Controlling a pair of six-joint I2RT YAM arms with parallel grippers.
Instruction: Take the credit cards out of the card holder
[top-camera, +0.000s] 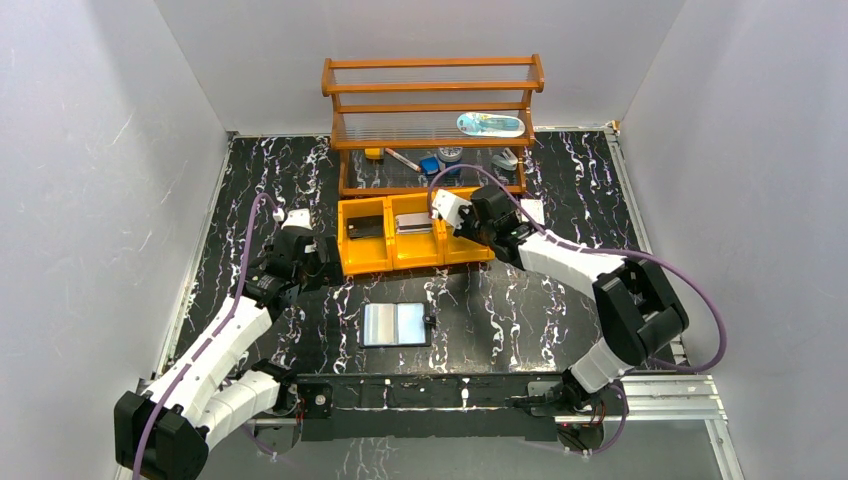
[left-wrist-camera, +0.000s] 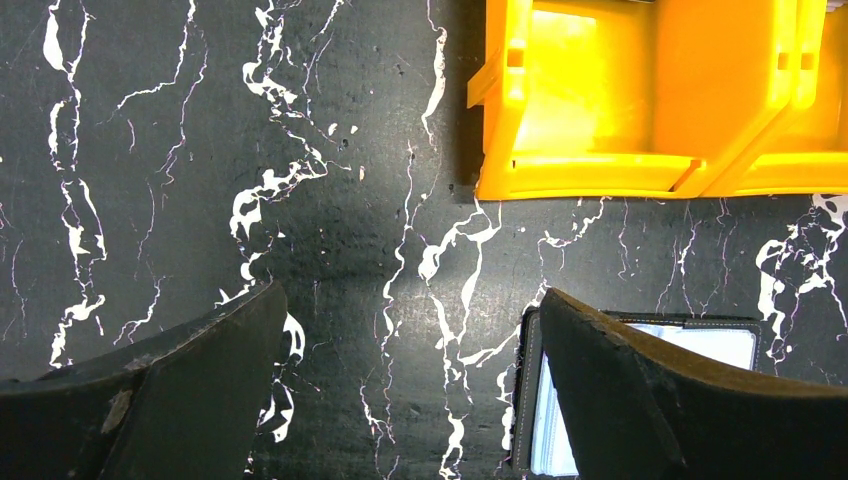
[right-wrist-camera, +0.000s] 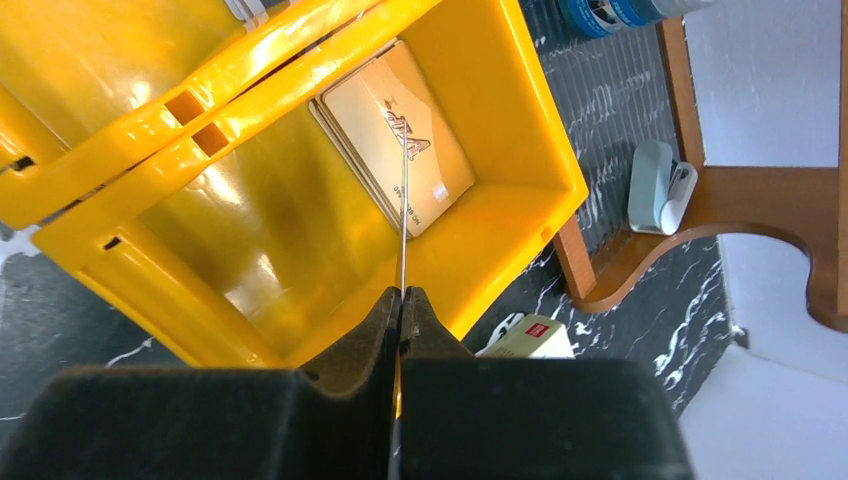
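pinching a credit card (right-wrist-camera: 403, 220) edge-on, right fingers (right-wrist-camera: 368, 335) hover over yellow bin (right-wrist-camera: 556, 150)

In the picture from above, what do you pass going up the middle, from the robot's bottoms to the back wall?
Card holder → yellow bin → wooden shelf.

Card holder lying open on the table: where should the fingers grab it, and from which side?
The card holder lies flat, panels up, so its face offers no pinch. Probably best its left edge, one finger slid under from the left, where the open left fingers hover.
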